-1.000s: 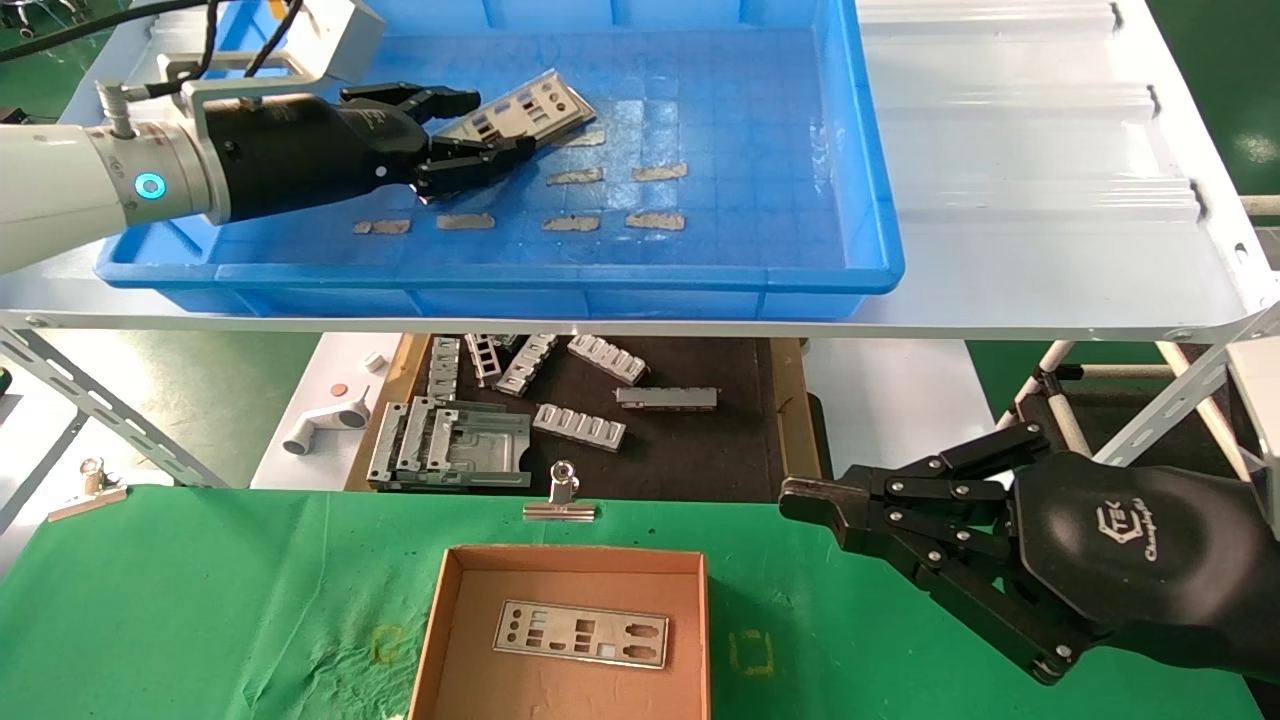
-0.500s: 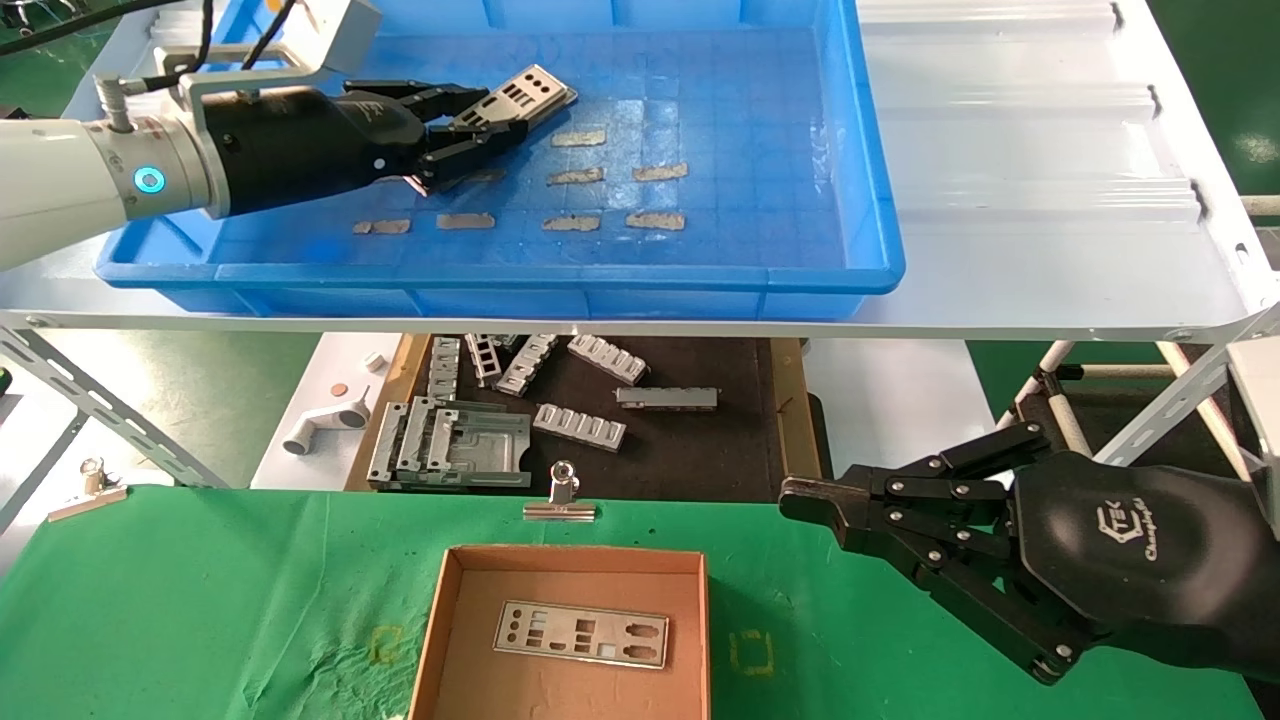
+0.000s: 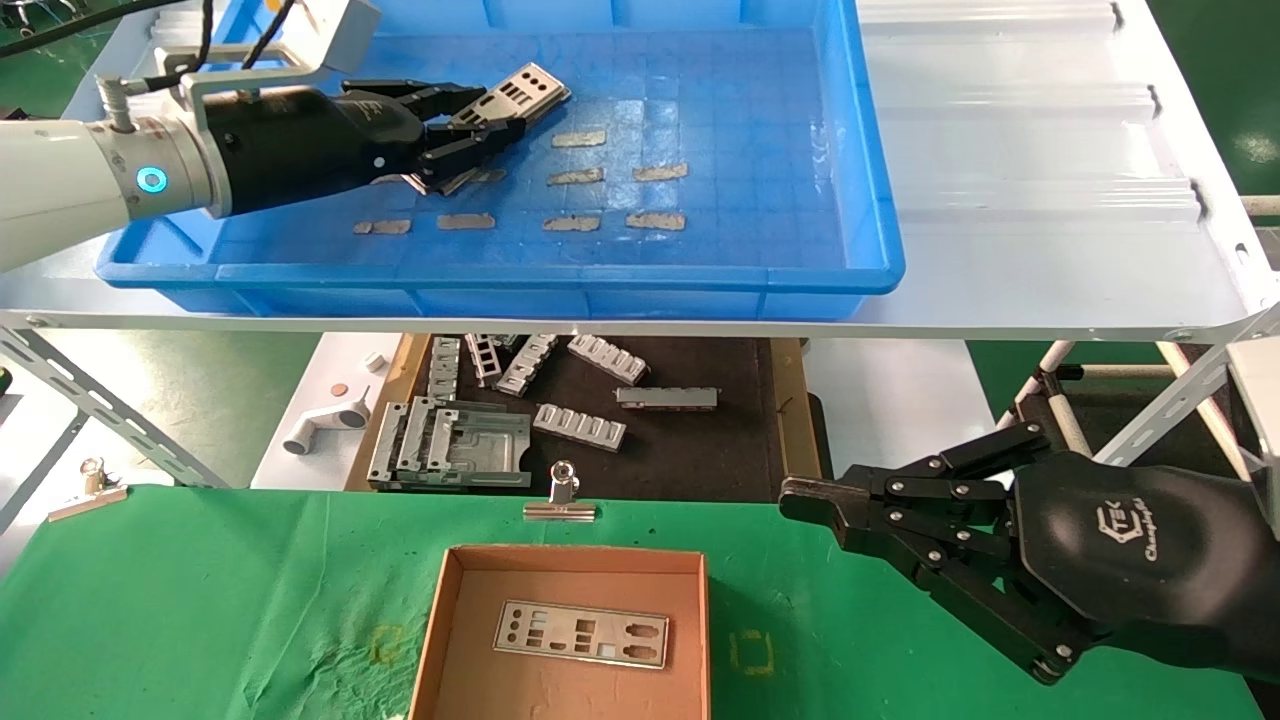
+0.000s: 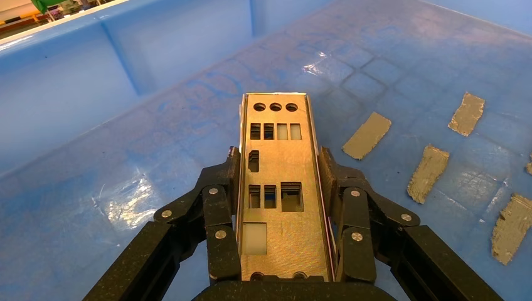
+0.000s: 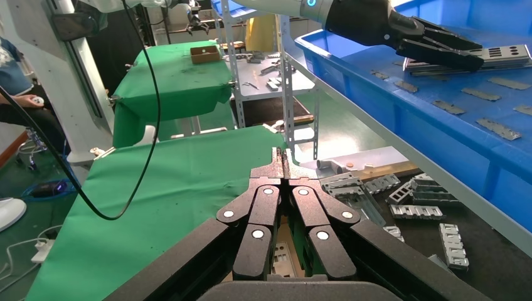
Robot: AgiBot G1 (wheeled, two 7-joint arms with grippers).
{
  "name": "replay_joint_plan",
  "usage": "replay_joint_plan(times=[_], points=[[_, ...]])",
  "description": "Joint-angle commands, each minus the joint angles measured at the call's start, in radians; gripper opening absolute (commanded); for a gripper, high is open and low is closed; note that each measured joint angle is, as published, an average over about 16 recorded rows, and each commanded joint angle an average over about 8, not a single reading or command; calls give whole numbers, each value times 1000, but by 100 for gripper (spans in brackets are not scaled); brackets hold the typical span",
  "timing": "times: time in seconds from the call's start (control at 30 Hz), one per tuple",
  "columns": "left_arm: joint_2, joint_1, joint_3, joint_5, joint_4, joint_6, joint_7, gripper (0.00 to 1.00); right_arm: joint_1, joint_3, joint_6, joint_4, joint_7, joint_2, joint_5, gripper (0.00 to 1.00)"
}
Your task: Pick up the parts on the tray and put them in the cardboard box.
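The left pincer (image 3: 478, 118) gripped one silver plate (image 4: 276, 164) by its long edges, down in the blue tray (image 3: 760, 140). Another plate (image 3: 585, 634) lay in the cardboard box (image 3: 455, 640). The right pincer (image 3: 800, 497) hung closed over the green desk (image 3: 200, 600).

Left arm (image 3: 60, 195): white cylindrical shell with a glowing blue ring light, a silver fitting and black cables on top, ending in a black wrist housing. Left gripper (image 3: 478, 128): black linked bars joined by silver screws, as is the right gripper (image 3: 800, 497). Right wrist housing (image 3: 1130, 560): rounded matte black with a small white logo and script.
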Motion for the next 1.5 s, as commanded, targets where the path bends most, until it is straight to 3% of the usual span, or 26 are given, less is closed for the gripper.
replay_joint_plan(times=[0.03, 0.4, 0.43, 0.5, 0.67, 0.73, 1.5], points=[[0, 0, -1, -1, 0, 1, -1, 100, 0, 0, 0, 0, 0, 0, 0, 0], [-5, -3, -3, -5, -2, 13, -3, 100, 0, 0, 0, 0, 0, 0, 0, 0], [-5, -4, -4, -5, -2, 14, -3, 97, 0, 0, 0, 0, 0, 0, 0, 0], [-6, -5, -4, -6, -2, 16, -3, 78, 0, 0, 0, 0, 0, 0, 0, 0], [-8, -5, -7, -10, -1, 19, -5, 16, 0, 0, 0, 0, 0, 0, 0, 0], [-8, -4, -8, -11, -1, 20, -5, 2, 0, 0, 0, 0, 0, 0, 0, 0], [-15, -1, -12, -17, 2, 19, -14, 0, 0, 0, 0, 0, 0, 0, 0, 0]])
